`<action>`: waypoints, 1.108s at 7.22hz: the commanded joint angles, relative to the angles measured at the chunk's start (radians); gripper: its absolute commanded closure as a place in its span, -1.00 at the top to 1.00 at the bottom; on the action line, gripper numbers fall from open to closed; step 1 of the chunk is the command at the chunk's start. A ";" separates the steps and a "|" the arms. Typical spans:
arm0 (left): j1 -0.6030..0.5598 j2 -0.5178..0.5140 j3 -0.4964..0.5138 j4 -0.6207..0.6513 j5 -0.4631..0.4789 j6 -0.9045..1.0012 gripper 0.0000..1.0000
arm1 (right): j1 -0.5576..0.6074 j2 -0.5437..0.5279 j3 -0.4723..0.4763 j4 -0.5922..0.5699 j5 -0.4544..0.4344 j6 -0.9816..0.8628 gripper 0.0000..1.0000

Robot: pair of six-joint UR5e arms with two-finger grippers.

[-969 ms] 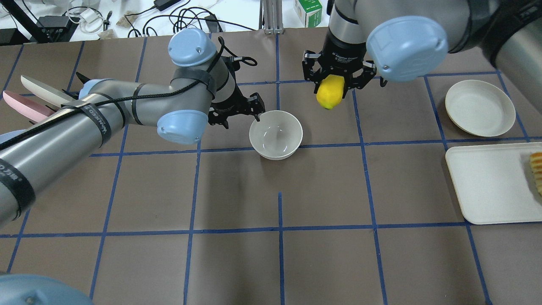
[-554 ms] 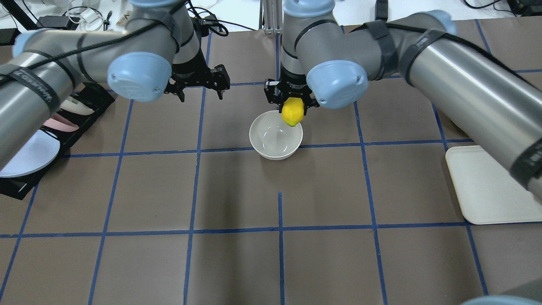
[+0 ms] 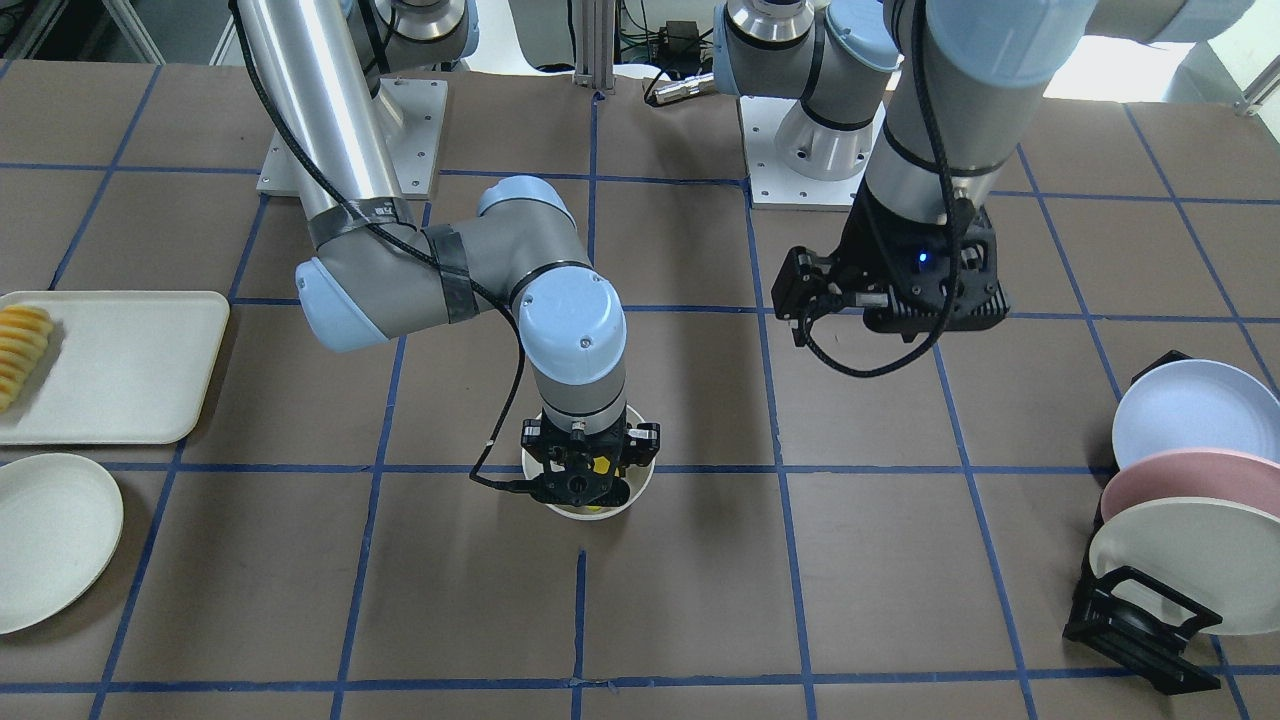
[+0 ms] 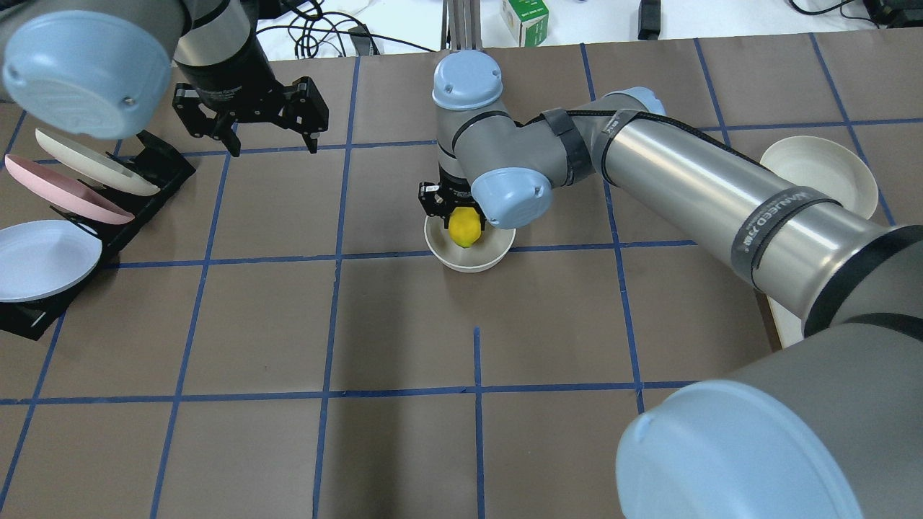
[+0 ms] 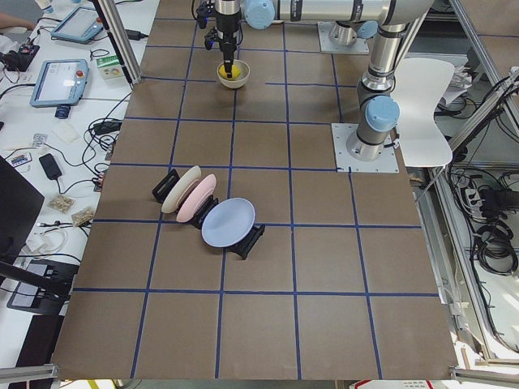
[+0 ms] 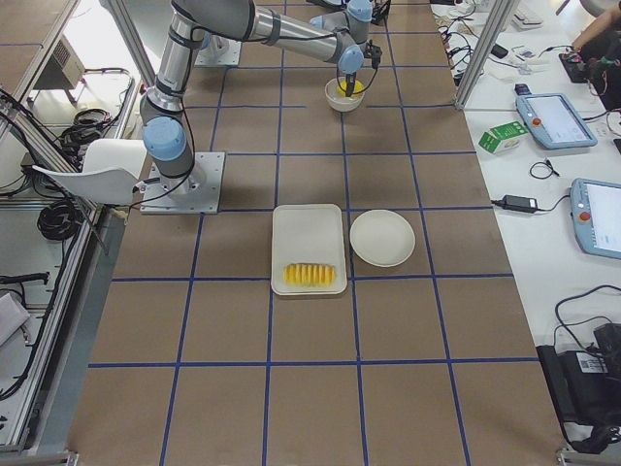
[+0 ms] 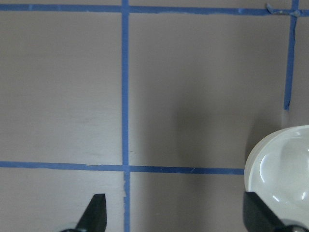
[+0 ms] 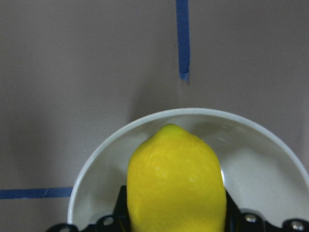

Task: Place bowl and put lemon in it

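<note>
Lemon (image 4: 465, 228), pinched by our right gripper (image 4: 461, 216), hangs tip-down inside the bowl (image 4: 469, 261); we judge release next. Left gripper (image 4: 274, 148) spread, well apart.

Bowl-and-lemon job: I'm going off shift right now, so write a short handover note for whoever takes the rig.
Right end effector: shut on the lemon and lowered into the bowl. Whether the lemon touches the bottom cannot be told.
Left end effector: open, empty, held high above the table to one side of the bowl.
Done: the bowl stands upright on the table.
Left: open the right end effector to release the lemon, then lift it clear.
</note>
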 commanded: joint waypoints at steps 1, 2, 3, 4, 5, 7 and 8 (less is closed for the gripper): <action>0.009 0.083 -0.038 -0.065 0.001 0.007 1.00 | 0.002 0.006 -0.001 -0.006 -0.010 -0.043 0.99; 0.025 0.094 -0.052 -0.071 -0.001 0.040 1.00 | -0.006 -0.032 -0.007 0.008 -0.010 -0.049 1.00; 0.038 0.106 -0.070 -0.066 -0.008 0.071 1.00 | -0.010 -0.098 -0.006 0.032 -0.011 -0.049 1.00; 0.046 0.114 -0.077 -0.069 -0.001 0.073 1.00 | -0.030 -0.181 -0.010 0.149 -0.011 -0.051 1.00; 0.061 0.114 -0.075 -0.065 -0.007 0.073 1.00 | -0.073 -0.273 -0.010 0.264 -0.005 -0.054 1.00; 0.065 0.122 -0.078 -0.069 -0.011 0.079 1.00 | -0.203 -0.437 -0.010 0.469 -0.011 -0.133 1.00; 0.063 0.129 -0.078 -0.069 -0.013 0.079 1.00 | -0.284 -0.497 -0.003 0.539 -0.010 -0.200 1.00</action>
